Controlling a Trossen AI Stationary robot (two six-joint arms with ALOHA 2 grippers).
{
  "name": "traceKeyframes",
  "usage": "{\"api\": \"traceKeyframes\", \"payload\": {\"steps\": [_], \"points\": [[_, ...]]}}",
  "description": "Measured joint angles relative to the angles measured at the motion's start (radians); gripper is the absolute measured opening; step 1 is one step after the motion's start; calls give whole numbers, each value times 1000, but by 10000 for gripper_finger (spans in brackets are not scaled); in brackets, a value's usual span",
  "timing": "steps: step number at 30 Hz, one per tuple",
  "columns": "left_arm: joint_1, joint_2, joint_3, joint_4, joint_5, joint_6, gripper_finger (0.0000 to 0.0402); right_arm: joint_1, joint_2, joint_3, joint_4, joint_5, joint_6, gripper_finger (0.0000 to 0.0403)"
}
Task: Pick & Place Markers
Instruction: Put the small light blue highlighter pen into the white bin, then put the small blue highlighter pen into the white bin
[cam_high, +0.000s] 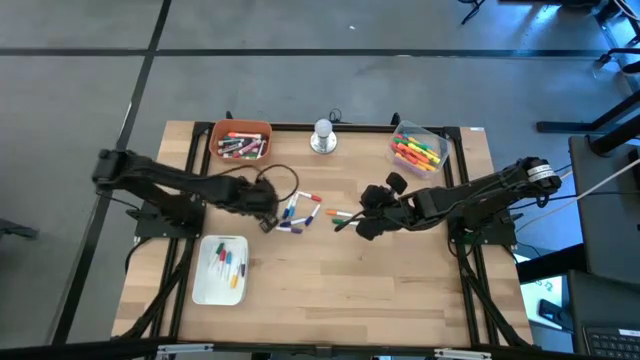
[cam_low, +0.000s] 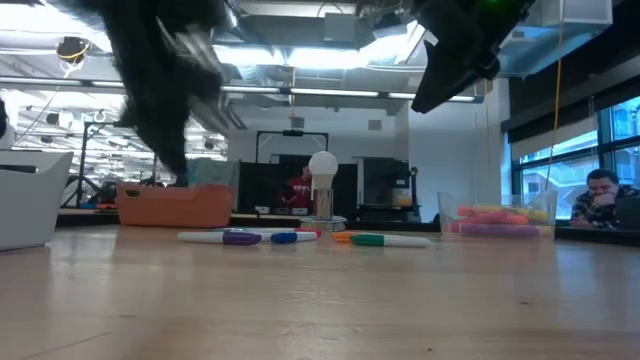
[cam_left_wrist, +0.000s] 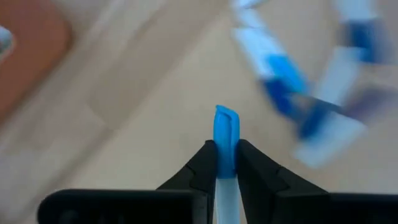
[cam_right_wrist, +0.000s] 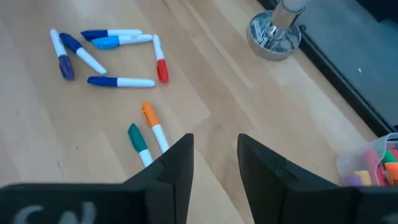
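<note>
Several markers (cam_high: 300, 210) with blue, purple and red caps lie loose on the table's middle; they also show in the right wrist view (cam_right_wrist: 106, 43). An orange-capped marker (cam_right_wrist: 152, 121) and a green-capped one (cam_right_wrist: 138, 140) lie just right of them. My left gripper (cam_high: 266, 206) is at the left edge of the pile, shut on a blue-capped white marker (cam_left_wrist: 226, 124). My right gripper (cam_right_wrist: 214, 155) is open and empty, above the table just right of the orange and green markers (cam_high: 342, 216). My left gripper pinches the blue-capped marker between its two fingers (cam_left_wrist: 208, 168), at the lower end of the blue cap (cam_left_wrist: 226, 155). The marker lies along the fingers: its cap sticks out past the fingertips and its white body (cam_left_wrist: 227, 199) runs back between them.
An orange bin (cam_high: 242, 140) with markers stands at the far left, a clear bin (cam_high: 420, 150) with markers at the far right, a silver knob-like object (cam_high: 322, 135) between them. A white tray (cam_high: 222, 270) with some markers lies near left. A person sits beyond the table (cam_low: 605, 195).
</note>
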Motion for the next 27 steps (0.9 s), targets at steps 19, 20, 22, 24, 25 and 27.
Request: {"api": "traceKeyframes", "payload": {"steps": [19,20,22,24,25,27], "points": [[-618,-245,-27,-157,256,-470,79,0,0,0,-12,-69,-2,124],[-620,-238,-27,-160,250,-476,84,0,0,0,-13,-70,1,124],[-619,-230,-27,-158,226,-474,94,0,0,0,-13,-78,16,124],[-613,-230,-27,-158,208,-463,104,0,0,0,-15,-116,26,124],[-607,-230,-27,-158,204,-460,109,0,0,0,-15,-141,30,124],[-588,-235,-27,-168,173,-463,116,0,0,0,-15,-177,36,124]]}}
